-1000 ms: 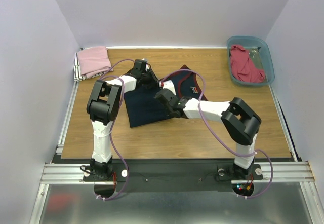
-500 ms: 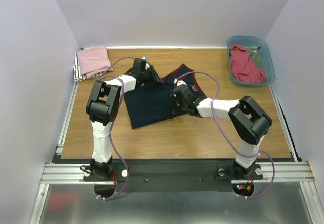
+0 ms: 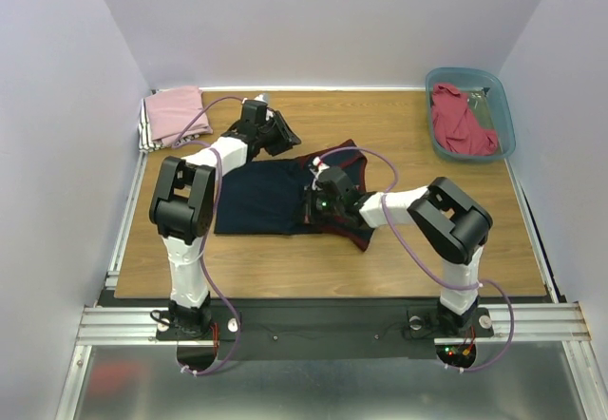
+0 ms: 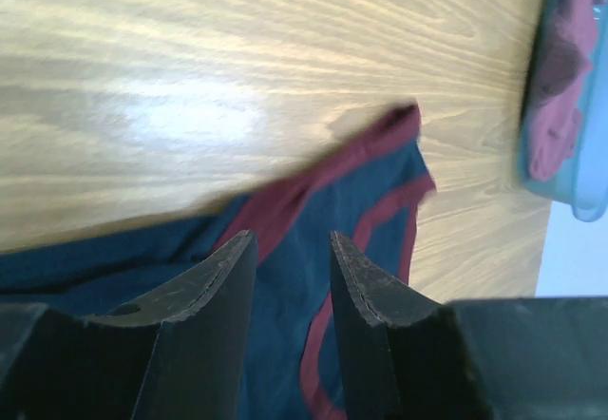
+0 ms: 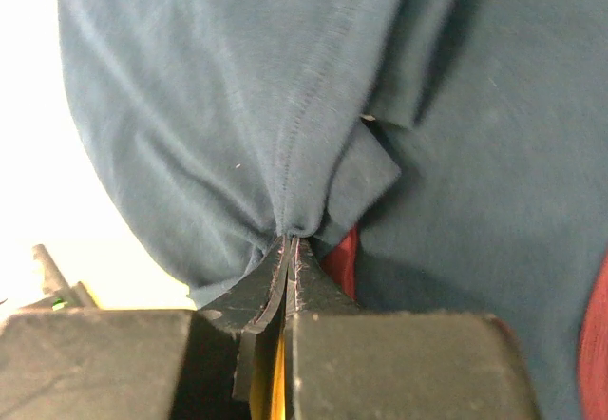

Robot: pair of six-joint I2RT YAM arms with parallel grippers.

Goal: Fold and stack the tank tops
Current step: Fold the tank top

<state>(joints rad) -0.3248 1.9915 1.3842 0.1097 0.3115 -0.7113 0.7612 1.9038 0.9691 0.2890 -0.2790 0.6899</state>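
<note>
The navy jersey with maroon trim lies spread on the wooden table in the middle. My right gripper is shut on a bunched fold of its navy cloth, low over the jersey's right part. My left gripper is open and holds nothing, just above the jersey's back edge; navy cloth and maroon trim show past its fingers. The pink top lies folded at the back left. The red top lies crumpled in the teal bin.
The teal bin stands at the back right corner and also shows in the left wrist view. A striped cloth edge pokes out under the pink top. Grey walls enclose the table on three sides.
The jersey has been pulled out flatter and further left. My left gripper has let go of it and moved toward the back. My right gripper has shifted left and nearer, still holding the cloth.
</note>
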